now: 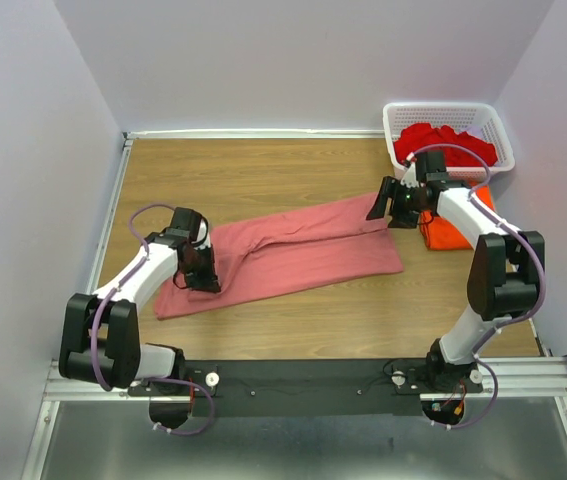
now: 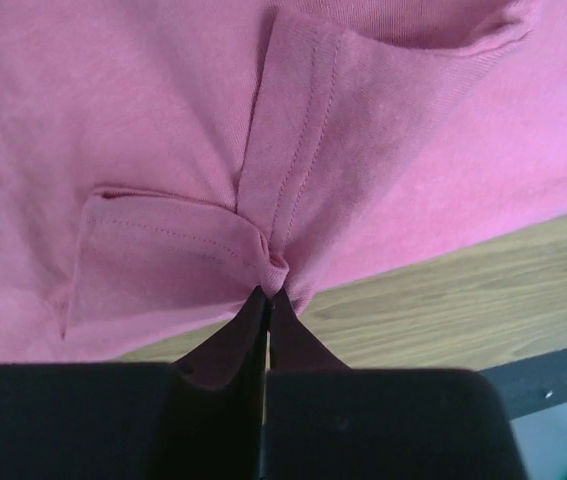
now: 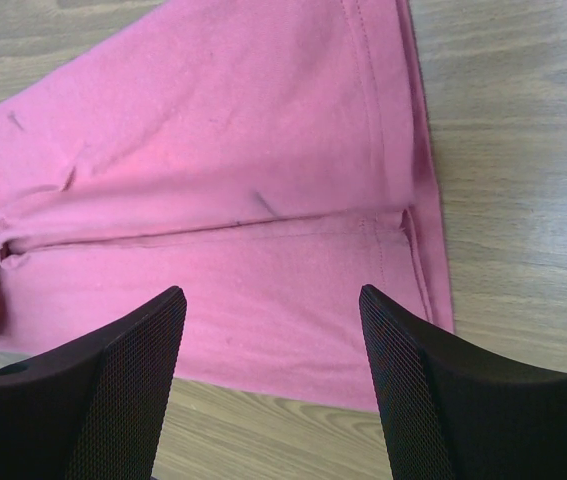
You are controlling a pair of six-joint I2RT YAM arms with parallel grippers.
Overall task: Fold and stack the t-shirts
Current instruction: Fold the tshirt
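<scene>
A large salmon-pink t-shirt (image 1: 293, 250) lies folded into a long band across the middle of the wooden table. My left gripper (image 1: 203, 280) is shut on a sleeve hem of it near its left end; the left wrist view shows the cloth (image 2: 213, 150) pinched at the fingertips (image 2: 273, 305). My right gripper (image 1: 388, 205) is open and empty, just above the shirt's right end (image 3: 243, 200). A folded bright orange t-shirt (image 1: 448, 232) lies right of the pink one, partly under my right arm. Deep red t-shirts (image 1: 448, 142) fill the basket.
A white plastic lattice basket (image 1: 393, 125) stands at the back right corner. White walls close the table at the back and sides. A black rail (image 1: 303, 375) with the arm bases runs along the near edge. Bare wood (image 1: 223, 175) lies behind the pink shirt.
</scene>
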